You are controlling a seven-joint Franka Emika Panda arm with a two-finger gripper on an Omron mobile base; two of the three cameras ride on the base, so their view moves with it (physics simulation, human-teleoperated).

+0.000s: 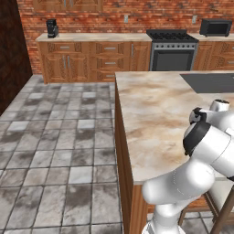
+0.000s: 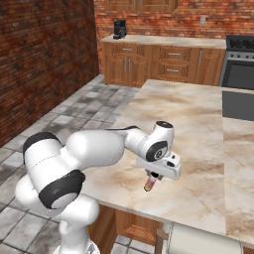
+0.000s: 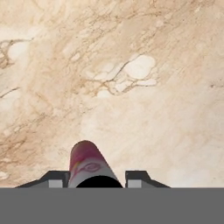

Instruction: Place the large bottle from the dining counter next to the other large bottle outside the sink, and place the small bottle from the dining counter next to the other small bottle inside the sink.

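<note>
End effector [image 2: 152, 177]: clamped on the bottle.
Bottle [image 2: 149, 184]: between the fingers, hanging below them, above the counter [image 2: 198, 129].

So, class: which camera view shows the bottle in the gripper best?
The right base view: the bottle hangs whole under the gripper above the dining counter. The hand view shows its body foreshortened between the fingertips.

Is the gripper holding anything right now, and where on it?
Yes: the gripper grips a pink-orange bottle near its capped top, body hanging below the fingers.
</note>
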